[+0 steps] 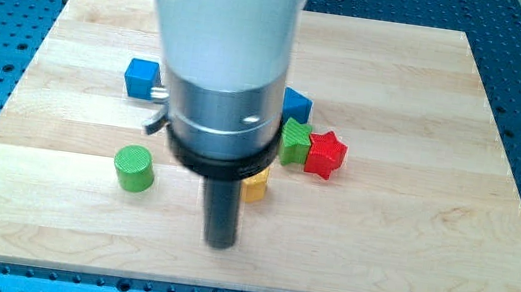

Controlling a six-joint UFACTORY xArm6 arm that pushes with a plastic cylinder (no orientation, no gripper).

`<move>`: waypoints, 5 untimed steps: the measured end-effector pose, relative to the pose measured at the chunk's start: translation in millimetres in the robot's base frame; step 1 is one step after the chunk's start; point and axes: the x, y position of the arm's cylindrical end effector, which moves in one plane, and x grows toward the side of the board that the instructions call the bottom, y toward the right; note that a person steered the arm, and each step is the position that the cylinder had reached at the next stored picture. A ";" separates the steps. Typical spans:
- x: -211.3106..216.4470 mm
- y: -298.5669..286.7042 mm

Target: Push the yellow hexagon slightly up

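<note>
The yellow hexagon (255, 185) lies near the board's middle, mostly hidden behind the arm; only its right part shows. My tip (219, 244) rests on the board just below and a little left of it, close to the block. The rod hangs from the large white and silver arm body that covers the view's upper middle.
A green cylinder (133, 169) stands at the left. A blue cube (141, 78) sits at the upper left. A blue block (296, 104), a green block (295, 142) and a red star (325, 155) cluster right of the arm. The wooden board (430, 239) lies on a blue perforated table.
</note>
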 end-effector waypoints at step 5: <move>-49.9 34.4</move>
